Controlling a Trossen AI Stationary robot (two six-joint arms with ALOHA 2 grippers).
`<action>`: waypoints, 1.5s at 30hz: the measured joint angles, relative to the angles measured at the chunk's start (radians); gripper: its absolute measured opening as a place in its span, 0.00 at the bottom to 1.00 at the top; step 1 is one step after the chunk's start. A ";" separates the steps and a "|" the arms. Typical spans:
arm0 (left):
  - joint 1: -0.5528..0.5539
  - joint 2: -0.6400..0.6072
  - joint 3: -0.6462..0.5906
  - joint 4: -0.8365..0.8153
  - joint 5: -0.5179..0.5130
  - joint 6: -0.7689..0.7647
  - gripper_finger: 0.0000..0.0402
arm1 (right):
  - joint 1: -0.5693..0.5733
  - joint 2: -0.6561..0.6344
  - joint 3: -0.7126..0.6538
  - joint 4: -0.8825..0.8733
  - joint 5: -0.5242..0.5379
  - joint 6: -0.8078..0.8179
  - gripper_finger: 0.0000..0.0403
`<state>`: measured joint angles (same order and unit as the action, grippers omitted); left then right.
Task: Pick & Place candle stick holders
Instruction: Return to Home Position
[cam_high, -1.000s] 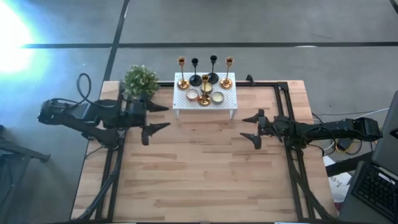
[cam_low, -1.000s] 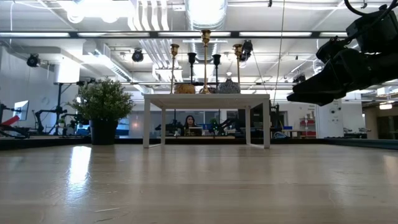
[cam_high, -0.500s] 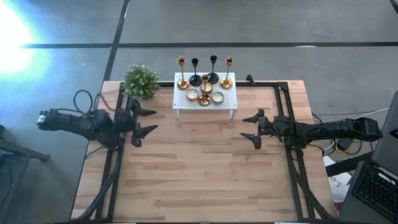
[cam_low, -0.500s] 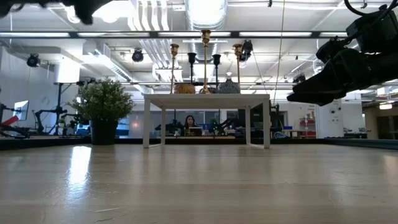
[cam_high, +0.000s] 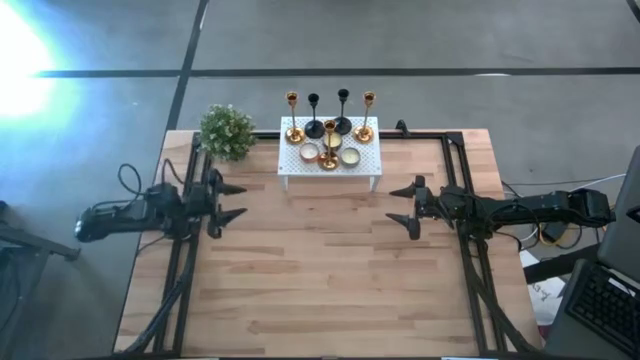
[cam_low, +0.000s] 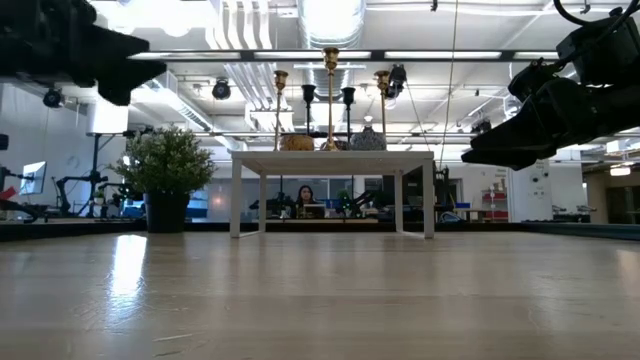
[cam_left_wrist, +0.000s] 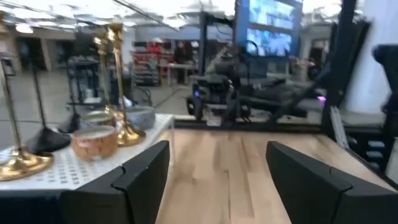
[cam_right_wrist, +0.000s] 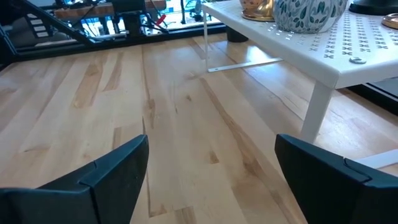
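Several candle stick holders, gold (cam_high: 292, 120) and black (cam_high: 343, 113), stand on their round bases on a white perforated rack (cam_high: 368, 163) at the middle of the table's far edge. In the low view the holders (cam_low: 330, 95) rise above the rack top. My left gripper (cam_high: 243, 200) hovers open at the table's left side, left of the rack and apart from it. Its wrist view shows gold holders (cam_left_wrist: 118, 87) ahead and nothing between its fingers. My right gripper (cam_high: 392, 205) hovers open at the right side, pointing toward the table's middle, with bare wood between its fingers (cam_right_wrist: 118, 171).
A bushy potted plant (cam_high: 226, 131) stands at the far left corner, close behind my left gripper. Small bowls (cam_high: 309, 152) sit among the holders on the rack. Bare wooden table top (cam_high: 320, 270) lies between and in front of the two grippers. A person (cam_low: 305, 197) sits in the room beyond.
My left gripper has drawn back toward the table's left edge and come down, moving away from the plant and rack. In the low view it has sunk into the picture at the top left. Its fingers stay open. My right arm has kept still.
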<state>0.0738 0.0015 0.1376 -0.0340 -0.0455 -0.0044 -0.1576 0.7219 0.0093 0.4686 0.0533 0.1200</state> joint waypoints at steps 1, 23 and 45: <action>0.021 0.001 0.000 -0.013 0.031 0.001 0.68 | 0.000 0.000 0.000 0.000 -0.001 0.000 0.85; 0.049 0.016 -0.126 0.052 0.037 0.002 0.68 | 0.000 0.000 0.000 0.000 0.000 0.000 0.85; 0.049 0.016 -0.126 0.054 0.037 0.000 0.68 | 0.001 -0.411 0.000 -0.298 -0.003 0.102 0.85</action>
<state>0.1230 0.0174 0.0113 0.0200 -0.0086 -0.0044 -0.1564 0.3107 0.0097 0.1707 0.0500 0.2217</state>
